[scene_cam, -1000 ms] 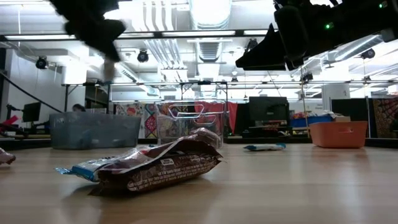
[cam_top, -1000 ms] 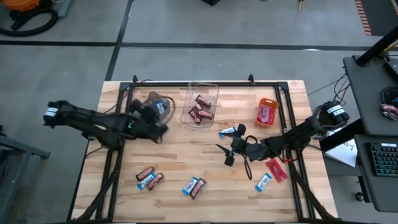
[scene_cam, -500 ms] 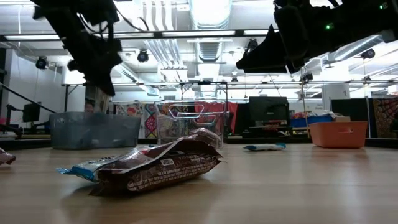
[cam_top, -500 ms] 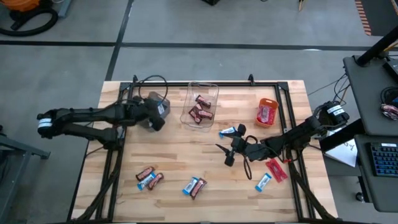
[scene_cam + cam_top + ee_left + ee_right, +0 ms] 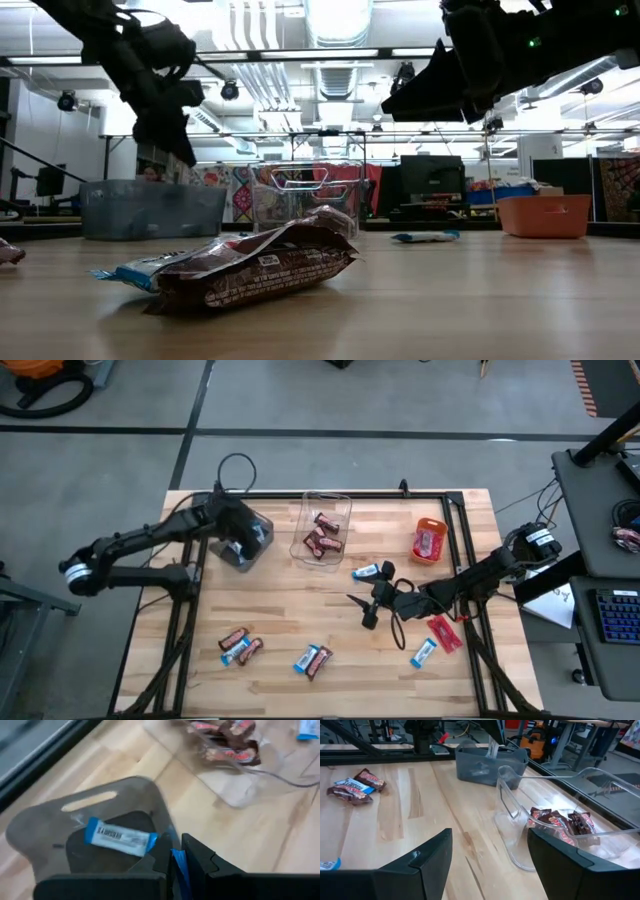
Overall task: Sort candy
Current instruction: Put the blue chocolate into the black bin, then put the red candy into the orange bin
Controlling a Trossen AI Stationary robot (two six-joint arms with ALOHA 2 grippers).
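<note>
- left gripper sits right over the grey bin at the back left of the table; fingers pressed together, pinching a blue-and-white bar, only a blue sliver of it showing between them in the left wrist view
- one more blue-and-white candy lies flat on the floor of that grey bin
- right gripper hovers above the middle of the table, a bit right of centre, fingers spread wide with nothing between them; its wrist camera looks toward the clear bin
- clear bin is at the back centre, just beside the grey one; a few dark brown bars piled inside
- orange bin is at the back right with a red-wrapped piece in it
- loose candy on the wood: one blue-and-white bar just behind the right gripper; a red bar and another blue-and-white one at the front right under the right arm
- front left has a little cluster of brown ones with a blue-and-white one, touching; front centre has a pair, blue-and-white next to brown, also touching; that pair fills the near part of the low view
- both arms come in from the sides, well apart
</note>
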